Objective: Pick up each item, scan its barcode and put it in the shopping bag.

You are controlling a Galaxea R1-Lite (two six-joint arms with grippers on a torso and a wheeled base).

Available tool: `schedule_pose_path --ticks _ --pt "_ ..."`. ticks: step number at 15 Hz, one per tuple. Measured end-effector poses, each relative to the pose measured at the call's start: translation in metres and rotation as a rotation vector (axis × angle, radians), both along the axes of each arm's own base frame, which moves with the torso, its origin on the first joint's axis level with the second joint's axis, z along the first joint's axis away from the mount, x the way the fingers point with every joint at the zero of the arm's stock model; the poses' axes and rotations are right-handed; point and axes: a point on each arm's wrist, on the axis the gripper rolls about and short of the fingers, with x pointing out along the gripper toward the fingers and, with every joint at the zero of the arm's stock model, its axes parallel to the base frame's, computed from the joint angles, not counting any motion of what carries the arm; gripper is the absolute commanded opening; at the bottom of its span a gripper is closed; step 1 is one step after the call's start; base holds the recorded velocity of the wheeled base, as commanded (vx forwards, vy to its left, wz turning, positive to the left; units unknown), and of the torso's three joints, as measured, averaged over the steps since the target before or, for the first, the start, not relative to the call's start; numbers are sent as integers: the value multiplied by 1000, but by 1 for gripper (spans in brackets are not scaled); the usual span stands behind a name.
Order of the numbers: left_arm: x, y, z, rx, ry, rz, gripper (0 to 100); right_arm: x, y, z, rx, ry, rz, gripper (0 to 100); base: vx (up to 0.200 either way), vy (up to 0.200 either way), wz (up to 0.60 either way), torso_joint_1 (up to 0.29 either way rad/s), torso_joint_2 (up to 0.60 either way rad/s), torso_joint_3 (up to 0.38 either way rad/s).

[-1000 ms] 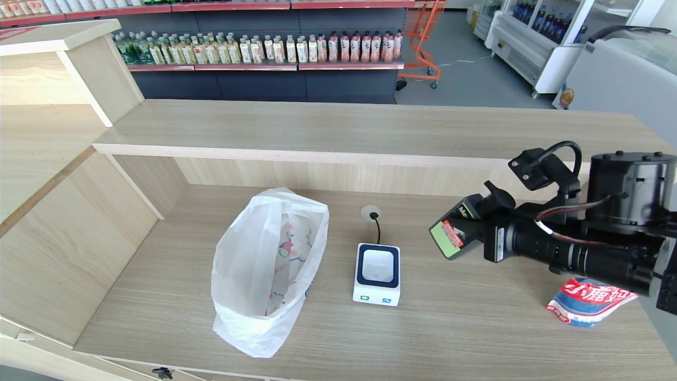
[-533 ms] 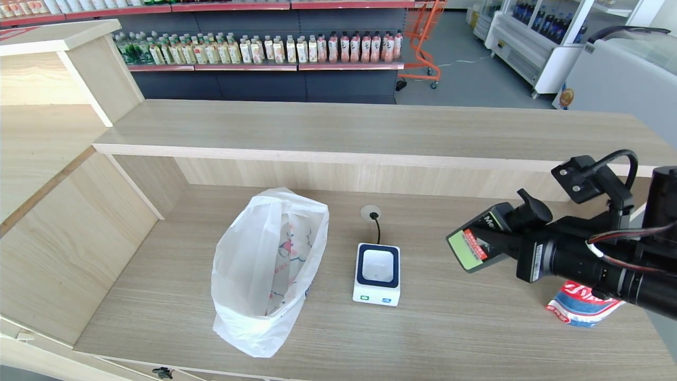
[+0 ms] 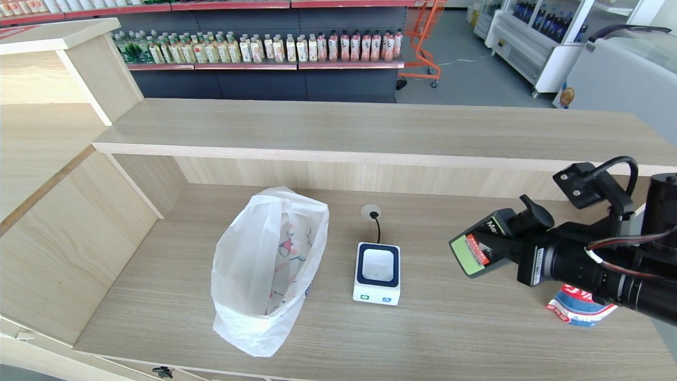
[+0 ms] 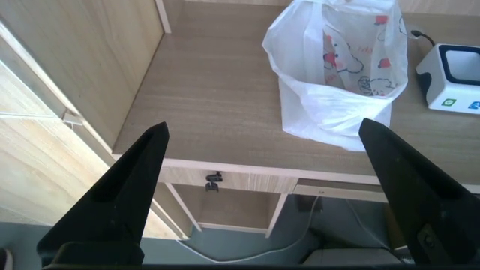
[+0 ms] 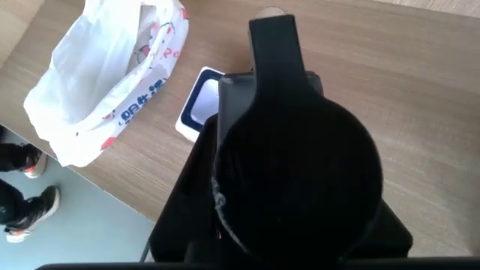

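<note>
The right arm (image 3: 597, 267) lies nearly level. The right gripper (image 3: 510, 238) is clamped on a dark box (image 3: 476, 248), with 1 finger (image 3: 533, 212) on top of it, and the box juts out past the jaws. The left gripper (image 4: 262, 199) is nearly level, with its 2 fingers (image 4: 120, 202) spread wide apart.

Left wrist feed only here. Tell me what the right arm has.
Observer: The right gripper is shut on a dark box with a green end face.
Operator: Say where it is relative to the scanner.
Observer: To the right of the scanner, above the counter, not over the scanner; the green face is turned toward the scanner's side.
Operator: Report anything left to scan.
Observer: A red, white and blue packet lies on the counter beneath the right arm.
</note>
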Motion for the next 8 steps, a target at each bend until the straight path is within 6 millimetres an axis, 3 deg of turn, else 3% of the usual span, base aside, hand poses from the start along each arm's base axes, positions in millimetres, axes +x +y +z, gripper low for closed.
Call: schedule_pose_path --ticks 1,4,8 --pt "0 0 0 2 0 1 100 0 0 -1 17 19 -9 0 -200 200 0 7 2 2" --pt "0 0 0 2 0 0 100 0 1 -2 36 30 -11 0 0 0 0 0 0 0" --pt "0 0 0 0 0 0 100 0 1 -2 67 44 -20 0 0 200 0 -1 -5 5"
